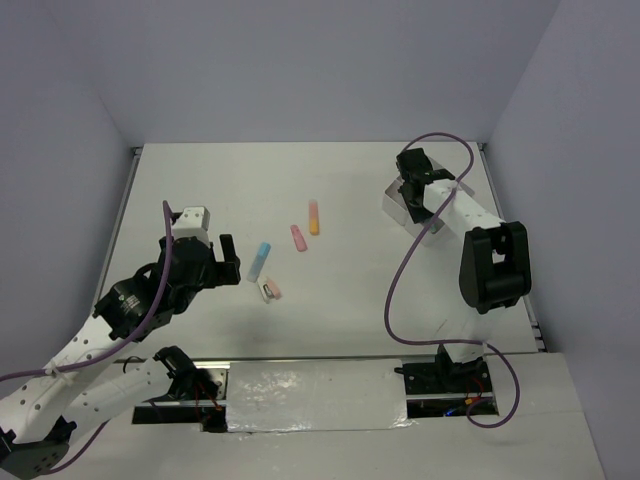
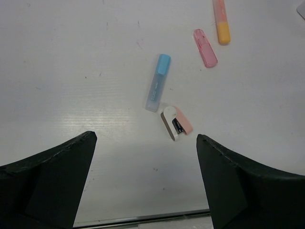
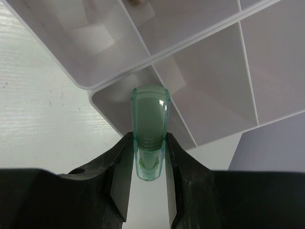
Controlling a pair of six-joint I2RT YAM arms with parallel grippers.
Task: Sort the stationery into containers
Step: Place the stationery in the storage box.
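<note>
My right gripper (image 1: 411, 192) is shut on a translucent green highlighter (image 3: 150, 129), holding it cap forward over the near corner compartment of the white tray (image 3: 205, 71). In the top view the tray (image 1: 391, 204) is mostly hidden under the right arm. My left gripper (image 1: 230, 263) is open and empty, and in its wrist view (image 2: 145, 138) it hovers just short of a small pink-and-white stapler (image 2: 175, 123). A blue highlighter (image 2: 157, 83), a pink piece (image 2: 205, 47) and an orange highlighter (image 2: 221, 21) lie beyond it.
The same pieces show in the top view: blue (image 1: 260, 261), stapler (image 1: 271, 290), pink (image 1: 298, 238), orange (image 1: 313, 217). A small beige item (image 3: 136, 2) sits in a far tray compartment. Grey walls enclose the white table (image 1: 200, 190).
</note>
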